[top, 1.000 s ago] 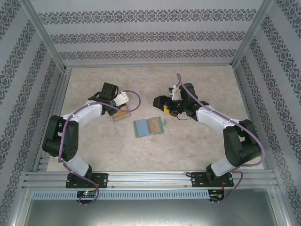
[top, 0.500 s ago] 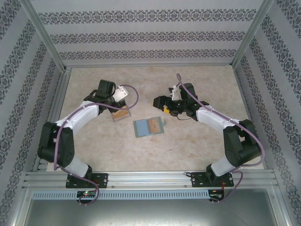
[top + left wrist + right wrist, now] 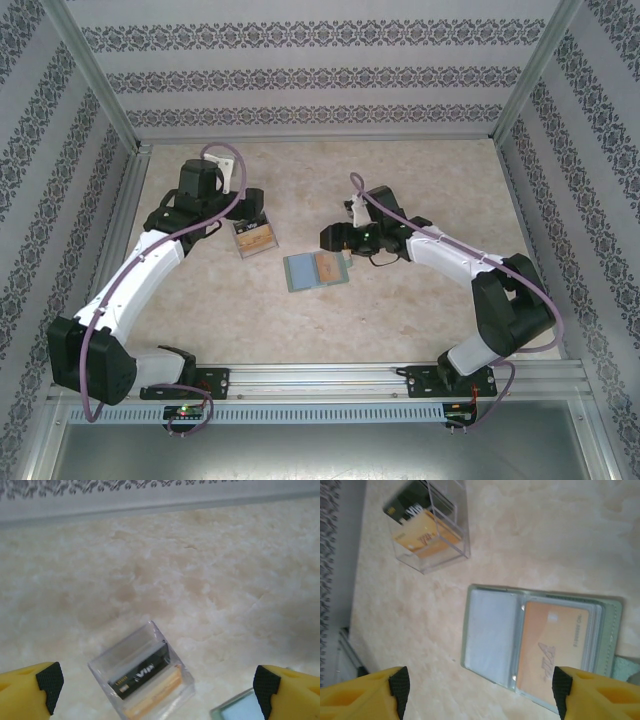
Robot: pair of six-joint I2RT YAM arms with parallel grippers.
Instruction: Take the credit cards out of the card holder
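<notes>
**Editor:** Where is the card holder?

**Photographer:** The grey-green card holder [image 3: 317, 270] lies opened flat near the middle of the marbled desk [image 3: 420, 180], between the two arms. Its left half shows pale blue-grey lining. An orange card [image 3: 555, 645] sits tucked into the pocket of the right half.

**Editor:** And the other cards?

**Photographer:** A clear tray [image 3: 253, 238] stands on the desk to the holder's left and a little farther back, apart from it. Seen from the left wrist, it holds a black card [image 3: 142, 672] marked "VIP" beside a tan card [image 3: 155, 692].

**Editor:** The left arm's jaws?

**Photographer:** Released, spread wide and grasping nothing. Their black pads [image 3: 50, 680] sit at opposite edges of the left wrist view, with the tray lower down between them, untouched. From above, the jaws hang just behind the tray.

**Editor:** The right arm's jaws?

**Photographer:** Also parted, and gripping nothing. Their yellow fingers [image 3: 360, 695] stand in the two lower corners of the right wrist view, with the open holder lying between them, clear of both. From above, these jaws hover just behind the holder's far edge.
</notes>
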